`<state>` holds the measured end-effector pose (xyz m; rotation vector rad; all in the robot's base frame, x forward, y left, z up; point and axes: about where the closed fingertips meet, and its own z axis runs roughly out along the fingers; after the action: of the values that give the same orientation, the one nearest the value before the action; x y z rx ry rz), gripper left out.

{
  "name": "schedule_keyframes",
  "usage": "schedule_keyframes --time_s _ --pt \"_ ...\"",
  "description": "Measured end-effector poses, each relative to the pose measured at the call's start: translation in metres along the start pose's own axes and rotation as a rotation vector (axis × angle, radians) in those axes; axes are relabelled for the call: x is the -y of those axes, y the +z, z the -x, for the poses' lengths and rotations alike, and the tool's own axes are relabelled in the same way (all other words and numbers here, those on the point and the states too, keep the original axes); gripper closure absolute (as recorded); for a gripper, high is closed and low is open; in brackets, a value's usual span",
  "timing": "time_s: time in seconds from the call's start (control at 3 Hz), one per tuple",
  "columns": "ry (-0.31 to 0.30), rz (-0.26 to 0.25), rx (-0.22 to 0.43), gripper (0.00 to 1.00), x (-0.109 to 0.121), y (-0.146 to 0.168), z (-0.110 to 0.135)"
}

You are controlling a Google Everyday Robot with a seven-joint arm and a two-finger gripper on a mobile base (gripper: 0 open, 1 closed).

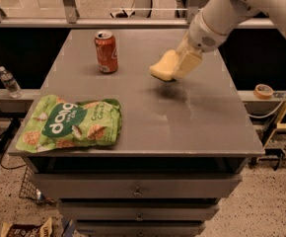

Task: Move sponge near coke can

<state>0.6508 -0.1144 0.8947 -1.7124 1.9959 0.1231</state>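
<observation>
The coke can (pixel 106 52) stands upright at the back left of the grey table (pixel 197 127). The pale yellow sponge (pixel 162 66) hangs a little above the table, right of the can, with its shadow on the surface below it. My gripper (pixel 180 66) comes down from the upper right on the white arm and is shut on the sponge's right end. A gap of about one can height lies between the sponge and the can.
A green snack bag (pixel 69 125) lies at the table's front left corner. A clear water bottle (pixel 9 81) stands on a low ledge to the left. A tape roll (pixel 264 90) lies on a ledge to the right. Drawers sit under the table.
</observation>
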Motion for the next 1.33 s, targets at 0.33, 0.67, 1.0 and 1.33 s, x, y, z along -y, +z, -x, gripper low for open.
schedule_keyframes --time_s 0.33,0.67,1.0,1.33 --pt "-0.042 0.003 0.012 1.0 0.021 0.017 0.034" --pt "-0.045 0.017 0.032 1.0 0.036 0.037 0.058" --pt "-0.066 0.027 0.052 1.0 0.035 0.049 0.08" --pt "-0.095 0.06 0.066 1.0 0.027 0.063 0.096"
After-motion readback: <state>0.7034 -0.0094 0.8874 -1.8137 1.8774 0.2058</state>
